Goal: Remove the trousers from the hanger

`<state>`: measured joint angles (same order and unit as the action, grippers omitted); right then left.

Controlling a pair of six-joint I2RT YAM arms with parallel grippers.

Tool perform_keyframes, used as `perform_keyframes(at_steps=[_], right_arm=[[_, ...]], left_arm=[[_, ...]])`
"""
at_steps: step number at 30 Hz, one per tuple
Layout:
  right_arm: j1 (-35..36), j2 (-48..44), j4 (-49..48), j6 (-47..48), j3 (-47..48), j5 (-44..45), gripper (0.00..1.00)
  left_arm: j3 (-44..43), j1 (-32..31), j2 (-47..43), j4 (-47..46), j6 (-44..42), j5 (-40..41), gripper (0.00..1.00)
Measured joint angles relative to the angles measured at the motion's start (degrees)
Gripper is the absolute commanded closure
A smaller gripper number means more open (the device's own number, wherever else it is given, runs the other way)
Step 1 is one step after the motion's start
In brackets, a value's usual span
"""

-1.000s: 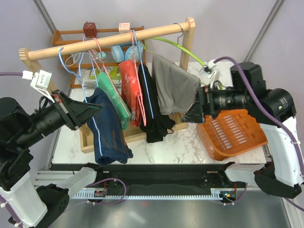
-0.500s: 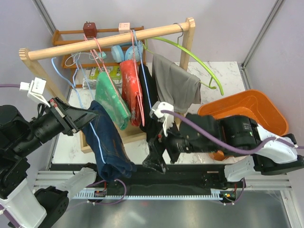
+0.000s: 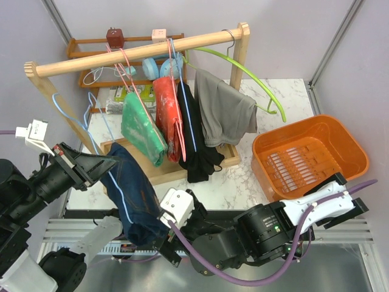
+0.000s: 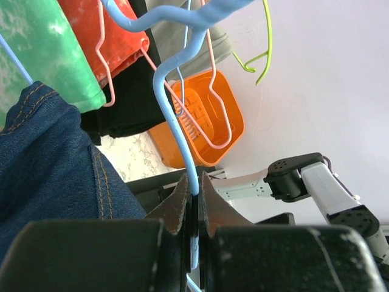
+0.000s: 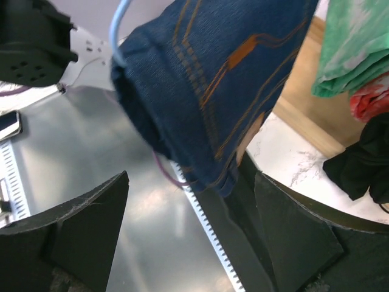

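While the denim trousers [image 3: 132, 198] hung over the blue hanger [image 3: 91, 135] past the near edge of the counter [image 3: 237, 176], the top view showed the mint-green trousers [image 3: 143, 128] up under the wooden rail [image 3: 140, 52]. At the left wrist, the left fingers [image 4: 193, 185] were pinched tight on the hanger's wire. At the right wrist, the right fingers [image 5: 191, 182] gaped wide and empty, just below the denim.
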<state>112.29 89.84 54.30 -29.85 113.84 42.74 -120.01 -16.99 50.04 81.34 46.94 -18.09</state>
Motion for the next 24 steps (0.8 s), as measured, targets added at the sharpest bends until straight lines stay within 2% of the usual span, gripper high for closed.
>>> perform_keyframes(at_steps=[7,15,19,24], right_arm=[[-0.17,0.35,-5.25,0.92,-1.51,5.29,0.15],[-0.26,2.75,-11.45,3.82,-2.73,5.2,0.16],[-0.55,3.13,-12.96,4.83,-4.31,5.64,0.26],[-0.76,2.99,-15.78,5.6,-7.21,7.74,0.3]], left_arm=[[2.69,0.0,-2.67,0.13,1.92,-0.48,0.98],[4.02,0.0,-4.48,0.22,3.8,-0.96,0.98],[4.07,0.0,-4.46,0.26,4.57,-1.77,0.98],[4.07,0.0,-4.46,0.26,5.16,-2.32,0.98]])
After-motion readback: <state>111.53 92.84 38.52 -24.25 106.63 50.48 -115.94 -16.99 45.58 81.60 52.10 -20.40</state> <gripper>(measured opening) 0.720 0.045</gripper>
